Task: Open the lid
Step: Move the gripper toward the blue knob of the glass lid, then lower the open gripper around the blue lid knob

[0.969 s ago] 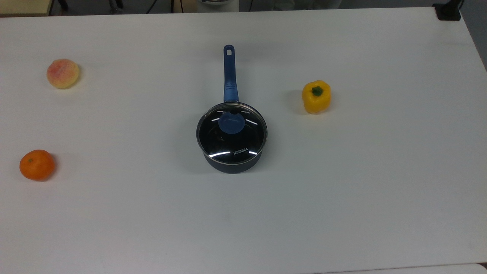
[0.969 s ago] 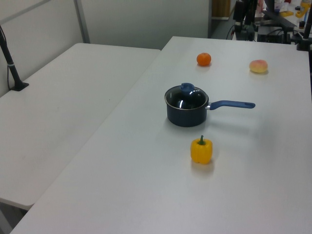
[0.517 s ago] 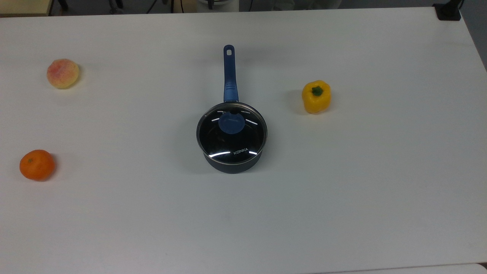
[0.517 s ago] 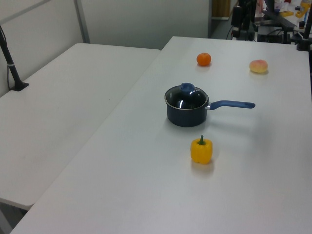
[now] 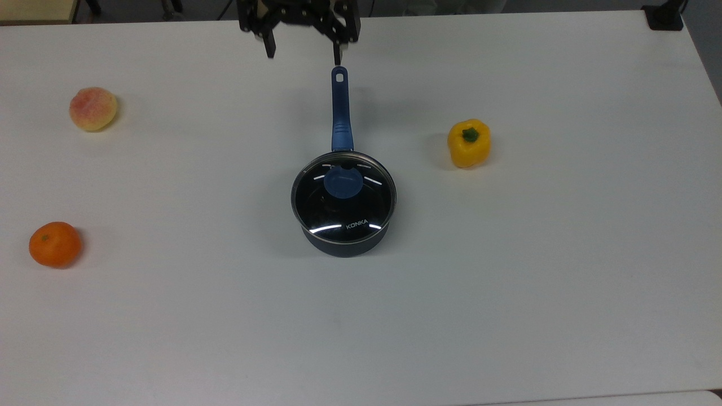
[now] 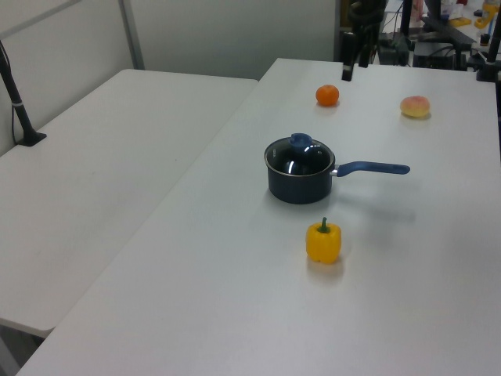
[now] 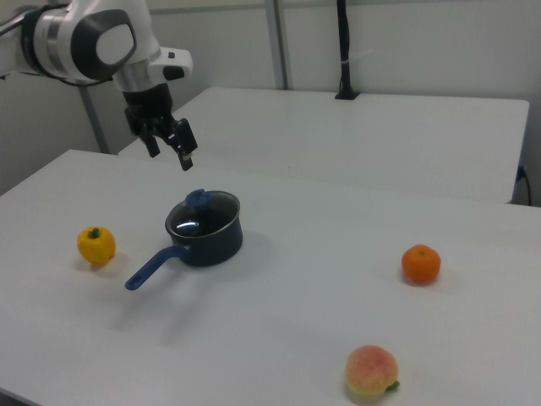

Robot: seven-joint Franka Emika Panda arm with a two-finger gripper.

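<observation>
The lid (image 5: 343, 195) is round clear glass with a metal rim, a blue knob and white "KONKA" lettering, seated flat on the dark saucepan (image 5: 345, 243), which stands on the white table (image 5: 507, 310) between the peach (image 5: 93, 109) on the top view's left and the yellow pepper (image 5: 469, 143) on its right. The gripper (image 5: 304, 53), absent a second ago, now hangs beyond the saucepan's handle tip, fingers spread and empty.

The gripper (image 5: 303, 52) comes into the top view's upper middle, fingers apart, seemingly just past the saucepan handle's (image 5: 340, 107) tip.
</observation>
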